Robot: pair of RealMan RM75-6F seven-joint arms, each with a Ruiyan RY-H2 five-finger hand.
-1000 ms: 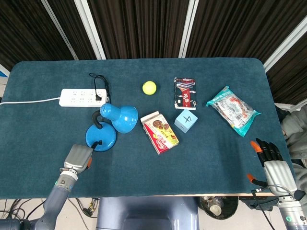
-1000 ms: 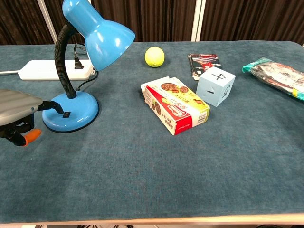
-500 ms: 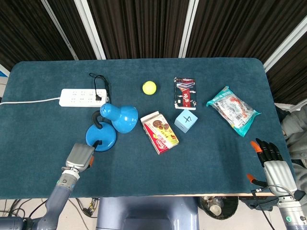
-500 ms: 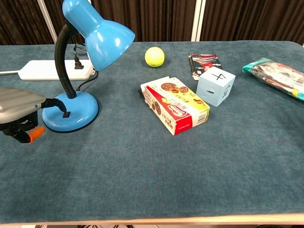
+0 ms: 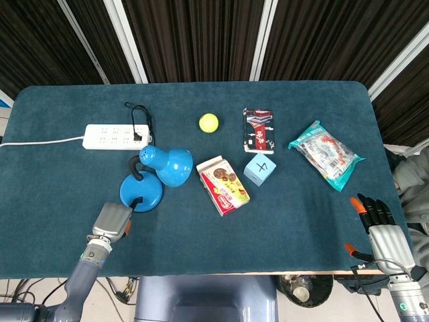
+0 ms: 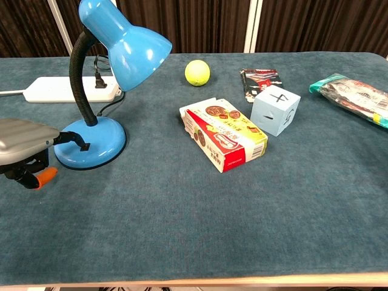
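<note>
A blue desk lamp stands left of centre, its round base [image 5: 141, 191] [image 6: 91, 142] on the cloth and its shade [image 5: 171, 164] [image 6: 130, 42] bent over to the right. My left hand [image 5: 112, 220] [image 6: 24, 133] lies just in front of the base, the back of the hand up. One black finger reaches out and touches the small switch on the base; the rest are curled under and hold nothing. My right hand [image 5: 382, 231] rests at the table's front right edge, fingers spread and empty; the chest view does not show it.
A white power strip [image 5: 114, 136] [image 6: 60, 88] lies behind the lamp with the lamp's cord plugged in. A yellow ball [image 5: 208, 123], a cookie box [image 5: 223, 185], a light blue cube [image 5: 259, 168], a dark packet [image 5: 259, 130] and a snack bag [image 5: 325, 153] lie across the middle and right.
My left hand has edged a little forward and right, bringing its outstretched finger onto the lamp base switch. The right hand has not moved.
</note>
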